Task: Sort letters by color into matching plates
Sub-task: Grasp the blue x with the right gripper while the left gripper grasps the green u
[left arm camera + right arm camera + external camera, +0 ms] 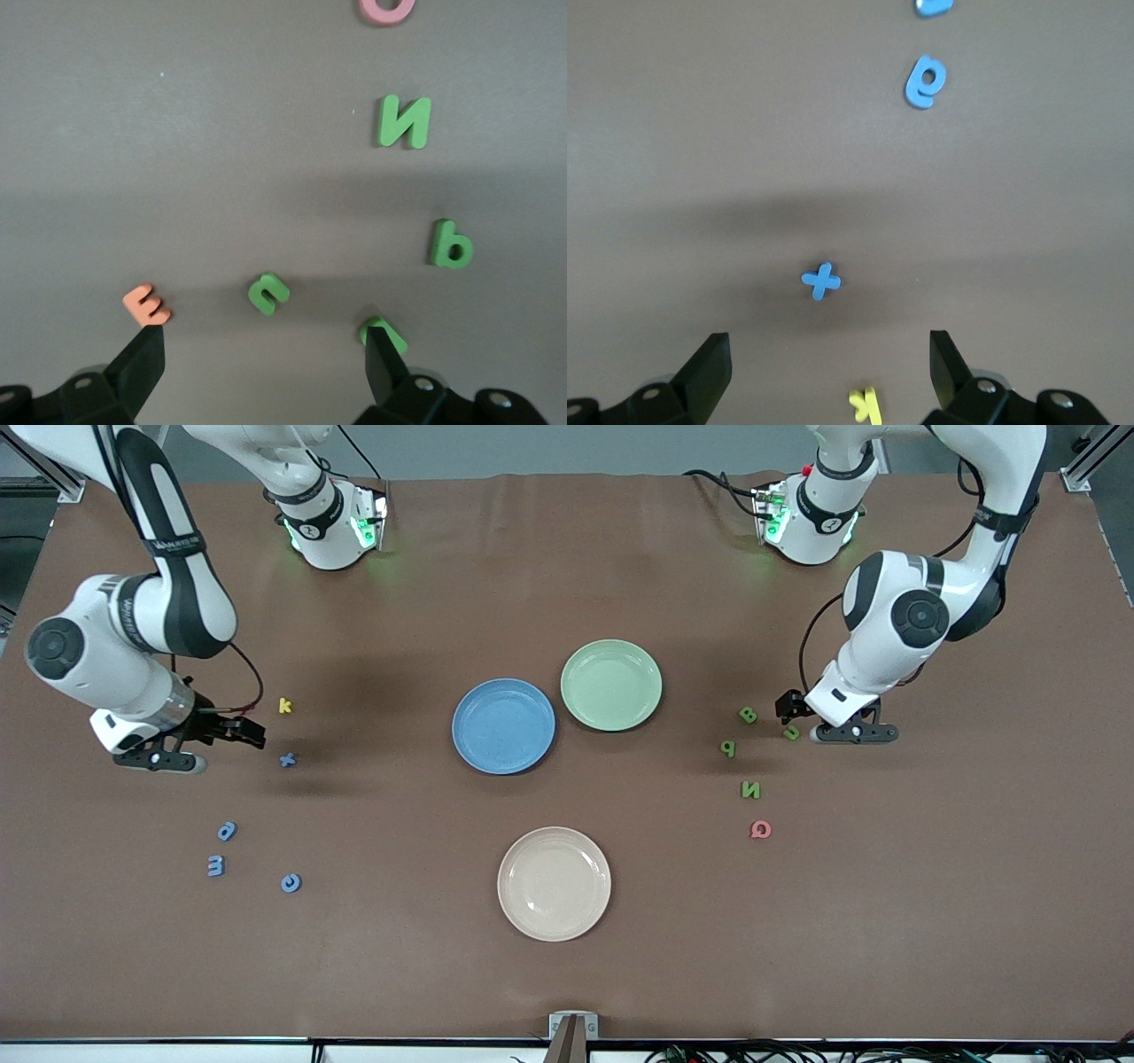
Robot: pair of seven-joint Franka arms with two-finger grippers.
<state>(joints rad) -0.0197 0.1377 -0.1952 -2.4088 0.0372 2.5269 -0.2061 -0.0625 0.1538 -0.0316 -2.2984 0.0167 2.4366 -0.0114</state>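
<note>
Currently both arms are hanging low over their own letter clusters, which is why each colour is being handled by the nearer arm; left gripper (819,720) is hovering with fingers spread wide and holding nothing, straddling the green n-shaped letter (267,291), likely its first pick; the green B (749,715), green P (727,748) and green N (751,789) are lying just beside it, a pink Q (760,830) nearer the camera, an orange letter (146,305) by one fingertip.

Right gripper (232,731) is also gaping fully and empty, lining up on the blue x (821,281); a yellow k (284,705) is sitting close by, 3 more blue letters (227,832) lying nearer the camera.

Blue plate (503,725) and pale green plate (611,685) are sitting close together mid-table, both empty, reachable by either arm; cream plate (554,883) is sitting nearer the camera; no letter sorted yet.
</note>
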